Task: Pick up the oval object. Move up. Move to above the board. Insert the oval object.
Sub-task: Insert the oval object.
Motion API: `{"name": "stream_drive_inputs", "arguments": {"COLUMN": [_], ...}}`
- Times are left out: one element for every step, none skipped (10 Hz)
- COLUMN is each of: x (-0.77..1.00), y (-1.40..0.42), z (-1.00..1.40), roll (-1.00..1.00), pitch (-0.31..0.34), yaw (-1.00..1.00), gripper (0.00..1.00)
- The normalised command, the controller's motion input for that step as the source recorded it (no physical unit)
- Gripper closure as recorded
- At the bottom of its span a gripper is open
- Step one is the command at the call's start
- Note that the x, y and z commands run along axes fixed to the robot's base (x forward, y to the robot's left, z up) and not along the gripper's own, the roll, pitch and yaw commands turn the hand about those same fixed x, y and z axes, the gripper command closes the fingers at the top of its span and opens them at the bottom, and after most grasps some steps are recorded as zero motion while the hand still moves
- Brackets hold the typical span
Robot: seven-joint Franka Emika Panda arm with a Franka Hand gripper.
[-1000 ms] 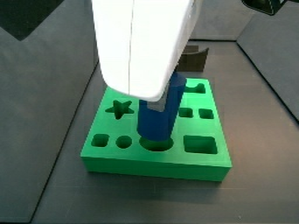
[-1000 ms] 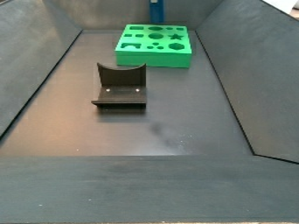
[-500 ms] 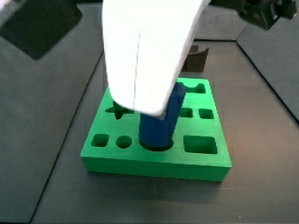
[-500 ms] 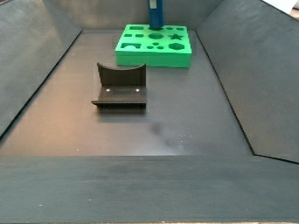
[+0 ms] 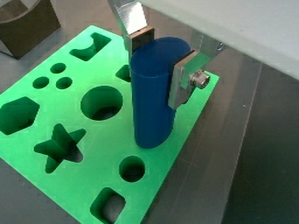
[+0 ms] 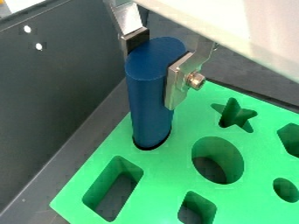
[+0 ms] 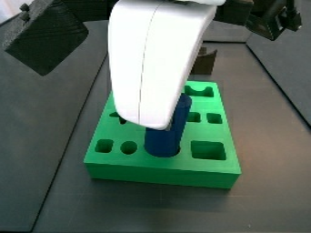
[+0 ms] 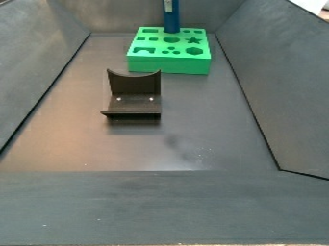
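The oval object, a smooth blue peg (image 5: 158,96), stands upright with its lower end in a hole of the green board (image 5: 176,175), near one edge. It also shows in the wrist view (image 6: 149,96) and in both side views (image 7: 170,136) (image 8: 170,17). My gripper (image 5: 160,63) is directly above the board, its silver fingers (image 6: 177,80) clamped on the peg's upper end from two sides. In a side view the gripper's white body (image 7: 152,64) hides the peg's top. The board (image 7: 165,168) lies flat at the far end of the bin (image 8: 167,62).
The dark fixture (image 8: 131,96) stands on the floor in front of the board, and shows behind it in a side view (image 7: 205,59). Dark bin walls (image 6: 47,79) rise close beside the board. The board has other open holes: a star (image 5: 59,147), circles, squares.
The gripper has come down with the peg. The peg's lower end has gone deeper into the board's hole.
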Motion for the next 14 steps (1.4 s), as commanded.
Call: {"name": "stream_drive_inputs", "arguments": {"x": [0.0,0.0,0.0,0.0,0.0,0.0,0.02,0.26,0.25,0.24,0.18,0.08,0.09,0.02], "y": [0.0,0.0,-0.01,-0.05,-0.06,-0.07,-0.09,-0.17,-0.19,-0.12,-0.08,-0.07,-0.02,0.0], "z": [-0.31,-0.32,-0.37,-0.47,-0.53,-0.56,-0.58,-0.47,-0.48,-0.45,-0.53,-0.63,-0.68,-0.73], "roll": [0.0,0.0,0.01,0.03,0.04,0.02,0.0,0.02,0.09,0.06,0.05,0.09,0.1,0.1], "pitch": [-0.02,-0.019,-0.03,-0.036,-0.041,-0.041,-0.034,-0.033,-0.02,-0.019,-0.024,-0.041,-0.033,-0.034], "yaw": [0.0,0.0,0.0,0.0,0.04,0.07,0.09,0.0,-0.25,-0.38,-0.35,-0.27,-0.21,-0.17], "gripper": [1.0,1.0,1.0,1.0,1.0,1.0,1.0,1.0,1.0,1.0,1.0,1.0,1.0,1.0]}}
